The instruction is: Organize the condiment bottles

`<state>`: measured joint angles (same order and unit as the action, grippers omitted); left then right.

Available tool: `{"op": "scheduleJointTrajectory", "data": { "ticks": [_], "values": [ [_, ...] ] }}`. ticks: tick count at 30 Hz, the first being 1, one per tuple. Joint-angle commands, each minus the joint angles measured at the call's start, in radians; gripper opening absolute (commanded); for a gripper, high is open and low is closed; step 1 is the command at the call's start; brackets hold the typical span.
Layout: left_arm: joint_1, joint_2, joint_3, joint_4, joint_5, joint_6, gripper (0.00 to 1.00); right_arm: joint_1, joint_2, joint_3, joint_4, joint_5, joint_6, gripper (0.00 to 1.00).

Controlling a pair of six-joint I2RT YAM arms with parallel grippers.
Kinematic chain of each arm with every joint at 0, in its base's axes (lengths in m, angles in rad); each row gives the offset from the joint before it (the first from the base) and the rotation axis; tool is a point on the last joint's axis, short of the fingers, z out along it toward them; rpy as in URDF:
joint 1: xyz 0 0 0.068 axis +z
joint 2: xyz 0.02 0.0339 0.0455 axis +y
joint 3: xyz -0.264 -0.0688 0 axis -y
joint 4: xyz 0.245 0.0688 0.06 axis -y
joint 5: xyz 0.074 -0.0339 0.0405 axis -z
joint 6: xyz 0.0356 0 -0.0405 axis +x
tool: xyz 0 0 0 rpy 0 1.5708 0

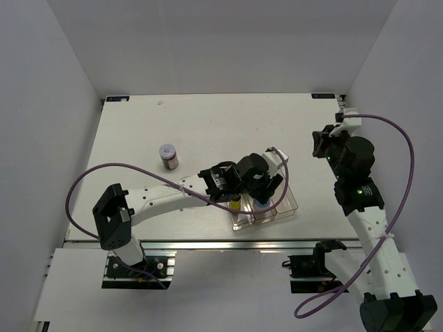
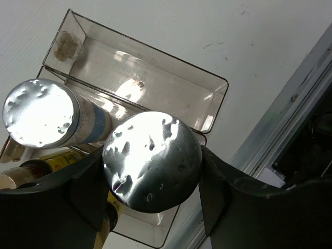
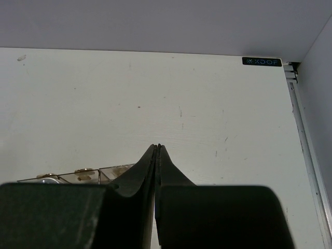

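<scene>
Located clear tray (image 2: 155, 62) at near edge of tabletop (image 1: 138, 124), right of centre. Working over it with left gripper (image 2: 152, 167); fingers (image 2: 83, 192) clamped on either side of the cap of a silver-capped bottle (image 2: 150, 148). Gripped from above and held upright, probably so as to go straight down between slot walls without knocking neighbours. Positioned over near end of middle slot, just beside a white bottle (image 2: 41, 111) with blue label standing further along that slot. Cannot tell whether seated on the slot floor or hanging just above it.

Judged to be a sort by kind: matching silver caps together in one slot, yellow bottle (image 2: 62, 155) in the slot beside (count unclear, mostly hidden behind the finger), third slot showing no bottle, presumably meant for jars.

Spotted one brown jar (image 1: 169, 156) upright on open tabletop, well apart from tray, toward left of centre; not yet sorted. Looked for a second jar; none found in view.

Parked right gripper (image 3: 157, 150) near right edge toward far right corner, fingers pressed together on nothing, likely to leave the tray free for the left arm.

Next: release only once seated, else risk of tipping against the neighbour.
</scene>
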<state>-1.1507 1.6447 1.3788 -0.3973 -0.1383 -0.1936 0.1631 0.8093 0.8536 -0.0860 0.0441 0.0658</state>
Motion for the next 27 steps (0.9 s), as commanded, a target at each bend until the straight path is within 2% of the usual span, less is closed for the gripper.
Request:
{"op": "scheduleJointTrajectory", "data": {
  "ticks": [1, 14, 15, 18, 19, 21, 24, 27],
  "values": [
    [-0.032, -0.026, -0.017, 0.109, -0.101, 0.032, 0.0, -0.005, -0.004, -0.004, 0.042, -0.02, 0.008, 0.0],
    [-0.05, 0.001, -0.09, 0.21, -0.139, 0.042, 0.0, -0.005, -0.004, -0.007, 0.043, -0.035, 0.014, 0.0],
    [-0.05, 0.004, -0.095, 0.212, -0.142, 0.037, 0.1, -0.005, -0.004, -0.007, 0.042, -0.035, 0.014, 0.0],
    [-0.05, 0.006, -0.109, 0.218, -0.149, 0.03, 0.29, -0.005, -0.004, -0.008, 0.042, -0.035, 0.017, 0.0],
    [-0.05, 0.006, -0.112, 0.219, -0.147, 0.028, 0.42, -0.005, -0.004, -0.008, 0.042, -0.033, 0.016, 0.0],
    [-0.05, 0.006, -0.112, 0.219, -0.147, 0.026, 0.49, -0.005, -0.004, -0.008, 0.043, -0.035, 0.017, 0.0],
    [-0.05, 0.0, -0.11, 0.218, -0.146, 0.023, 0.64, -0.005, -0.002, -0.008, 0.042, -0.035, 0.015, 0.0],
    [-0.05, -0.003, -0.103, 0.216, -0.139, 0.02, 0.7, -0.005, -0.001, -0.01, 0.042, -0.035, 0.015, 0.0]
  ]
}}
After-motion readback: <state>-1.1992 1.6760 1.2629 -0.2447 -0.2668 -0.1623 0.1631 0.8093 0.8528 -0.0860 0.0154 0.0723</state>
